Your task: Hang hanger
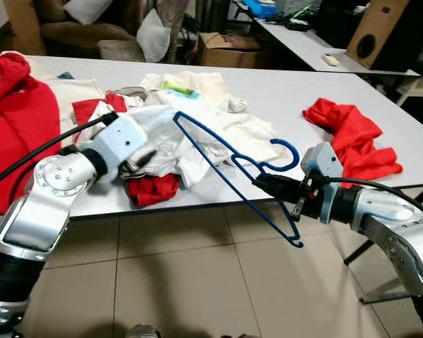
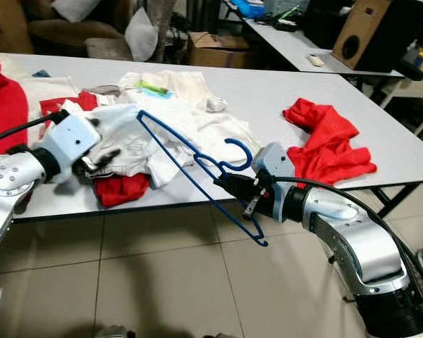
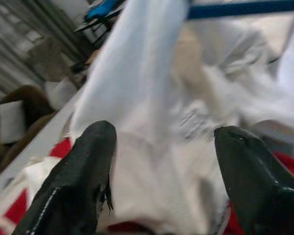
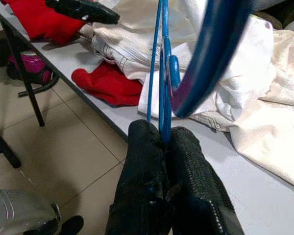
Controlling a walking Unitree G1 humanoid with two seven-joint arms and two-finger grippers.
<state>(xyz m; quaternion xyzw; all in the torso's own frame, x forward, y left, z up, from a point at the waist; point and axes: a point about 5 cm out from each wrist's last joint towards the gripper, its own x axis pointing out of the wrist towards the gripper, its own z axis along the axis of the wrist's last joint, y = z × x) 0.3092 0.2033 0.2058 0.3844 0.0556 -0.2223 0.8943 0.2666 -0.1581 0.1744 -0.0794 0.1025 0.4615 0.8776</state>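
Holding the blue hanger (image 1: 229, 165) by its neck, just under the hook, the right tool (image 1: 276, 187) sits at the near edge of the bench (image 1: 381, 98) with its fingers pinched tight on the wire. The hanger tilts up and left, its far corner over the white clothes (image 1: 197, 134) piled mid-bench, its low corner hanging out past the bench edge above the floor.

The left tool (image 3: 161, 161) is spread wide and held just clear of the white cloth at the pile's left, closed on nothing yet.

Risks, as I judge them: the grip is on thin wire at the neck, so the hanger may swivel or slip in the fingers if the arm swings. The raised corner could snag a garment and drag it off the bench. The left tool may gather several layers at once — the red cloth (image 1: 151, 189) beneath lies touching the white.

The right wrist view shows the pinch itself, wire running between the closed fingers, which the head views leave unclear. The left wrist view shows the open gap over the cloth; the head views alone show a second red garment (image 1: 349, 137) lying well apart at the right.
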